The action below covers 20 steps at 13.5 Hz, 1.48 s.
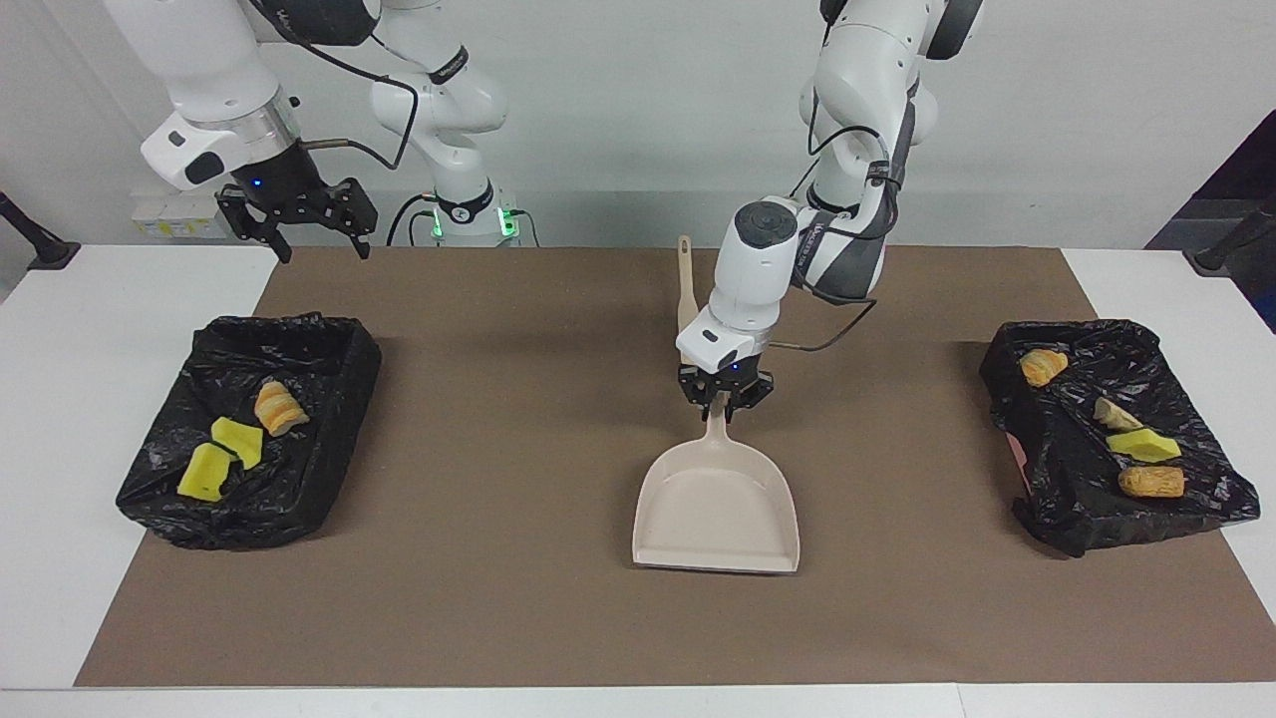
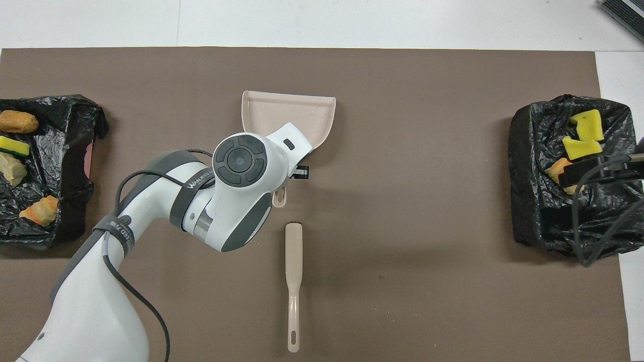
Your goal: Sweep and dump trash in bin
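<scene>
The left gripper (image 1: 725,402) was clamped on the slim handle of the beige plastic dustpan (image 1: 716,509), whose smooth, flat-lipped scoop rested on the matt brown mat (image 1: 498,598). A matching narrow brush (image 2: 294,281) lay nearer the robots than the pan. The right gripper (image 1: 321,249) waited above its own end of the table, fingers spread wide, holding nothing. All the trash sat in two bins lined with crinkled black plastic: three pieces (image 1: 239,444) in the bin (image 1: 329,349) at the right arm's end, four (image 1: 1126,429) in the bin (image 1: 1057,499) at the left arm's end, among them spongy yellow wedges and ridged golden-brown lumps.
</scene>
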### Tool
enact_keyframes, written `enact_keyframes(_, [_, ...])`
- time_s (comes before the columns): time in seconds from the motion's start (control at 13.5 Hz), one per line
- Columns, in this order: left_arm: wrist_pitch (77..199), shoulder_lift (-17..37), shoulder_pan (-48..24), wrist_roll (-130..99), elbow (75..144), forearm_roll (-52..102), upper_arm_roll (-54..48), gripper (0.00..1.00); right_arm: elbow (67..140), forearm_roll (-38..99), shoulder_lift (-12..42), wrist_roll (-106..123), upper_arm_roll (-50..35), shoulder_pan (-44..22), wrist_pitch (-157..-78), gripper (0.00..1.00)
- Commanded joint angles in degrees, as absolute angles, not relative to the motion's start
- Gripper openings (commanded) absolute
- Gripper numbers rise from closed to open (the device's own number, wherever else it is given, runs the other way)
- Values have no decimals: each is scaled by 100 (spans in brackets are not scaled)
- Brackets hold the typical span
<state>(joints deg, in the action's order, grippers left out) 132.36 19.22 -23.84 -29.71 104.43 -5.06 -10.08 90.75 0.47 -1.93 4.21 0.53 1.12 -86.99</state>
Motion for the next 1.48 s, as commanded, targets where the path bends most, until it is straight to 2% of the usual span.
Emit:
enact_keyframes(0.0, [13464,1810,-2531,-3111,10758,-404,-914,0,9246,35,-334,483,35,149,-8833,100])
enact_keyframes(0.07, [13569,1906,-2601,-3094,10758,-404,-914,4,9246,35,-325,475,35,141,-8833,100])
enact_keyframes(0.15, [13570,1916,-2602,-3085,10714,-404,-914,29,9246,35,-334,483,35,149,-8833,100])
enact_keyframes(0.22, [13509,1916,-2532,-3085,10653,-404,-914,79,9246,35,-334,483,35,141,-8833,100])
enact_keyframes(0.3, [13483,1890,-2505,-3102,10618,-387,-914,100,9246,35,-334,483,35,141,-8833,100])
enact_keyframes(0.67, [12753,1451,-2119,-2910,10485,-404,-835,100,9246,35,-334,483,35,149,-8833,100])
enact_keyframes(1.11, [11499,476,-829,-751,10494,-396,-852,100,9246,35,-334,483,35,141,-8833,100])
enact_keyframes(1.41, [10838,-8,-344,-106,10459,-387,-818,100,9246,35,-334,483,35,149,-8833,100])
